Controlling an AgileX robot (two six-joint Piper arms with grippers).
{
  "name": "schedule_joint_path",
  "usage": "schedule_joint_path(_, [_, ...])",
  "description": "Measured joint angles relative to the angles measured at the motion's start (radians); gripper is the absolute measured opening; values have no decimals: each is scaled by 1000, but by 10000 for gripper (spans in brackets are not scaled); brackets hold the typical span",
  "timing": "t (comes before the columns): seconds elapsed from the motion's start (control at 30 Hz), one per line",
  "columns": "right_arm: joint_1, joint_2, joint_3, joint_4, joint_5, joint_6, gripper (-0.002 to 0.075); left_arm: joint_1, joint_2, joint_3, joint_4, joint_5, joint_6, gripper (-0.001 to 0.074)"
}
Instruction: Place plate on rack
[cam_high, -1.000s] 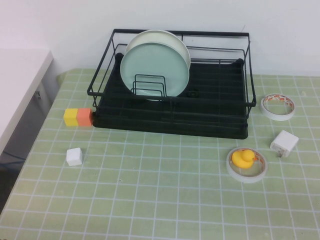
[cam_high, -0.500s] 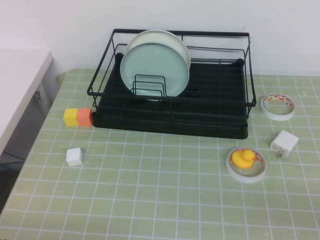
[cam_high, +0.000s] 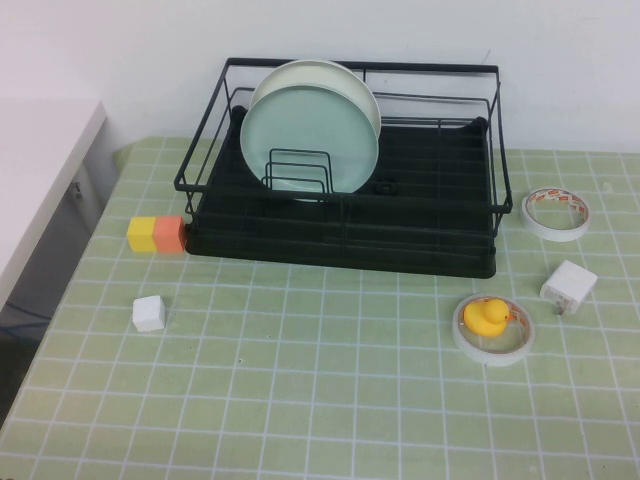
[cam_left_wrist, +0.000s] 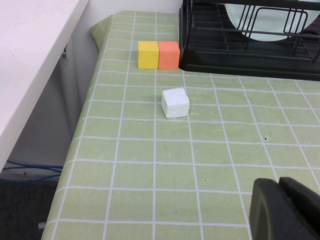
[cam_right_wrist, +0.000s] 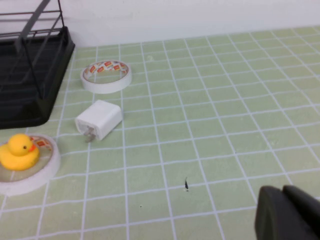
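The mint-green plate (cam_high: 308, 140) stands upright in the black wire rack (cam_high: 440, 235), leaning against a cream-white plate (cam_high: 350, 75) behind it, held by divider loops (cam_high: 297, 170). Part of the plate (cam_left_wrist: 260, 25) and rack (cam_left_wrist: 240, 57) shows in the left wrist view. Neither gripper appears in the high view. My left gripper (cam_left_wrist: 280, 187) is shut and empty, well above the table's front left, far from the rack. My right gripper (cam_right_wrist: 284, 195) is shut and empty over the front right of the table.
A yellow and orange block pair (cam_high: 157, 234) sits left of the rack and a white cube (cam_high: 148, 313) nearer. On the right are a tape roll (cam_high: 555, 212), a white charger (cam_high: 567, 286) and a yellow duck (cam_high: 486, 317) on a tape roll. A white counter (cam_high: 40, 170) borders the left.
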Motion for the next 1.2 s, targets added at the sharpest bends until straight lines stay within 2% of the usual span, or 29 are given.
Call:
schedule_joint_path(0.5, [0, 0, -2, 2, 6, 5, -2, 0, 0, 0, 0, 0, 0, -1])
schedule_joint_path(0.8, [83, 0, -2, 4, 8, 5, -2, 0, 0, 0, 0, 0, 0, -1])
schedule_joint_path(1.2, [90, 0, -2, 8, 9, 5, -2, 0, 0, 0, 0, 0, -3, -1])
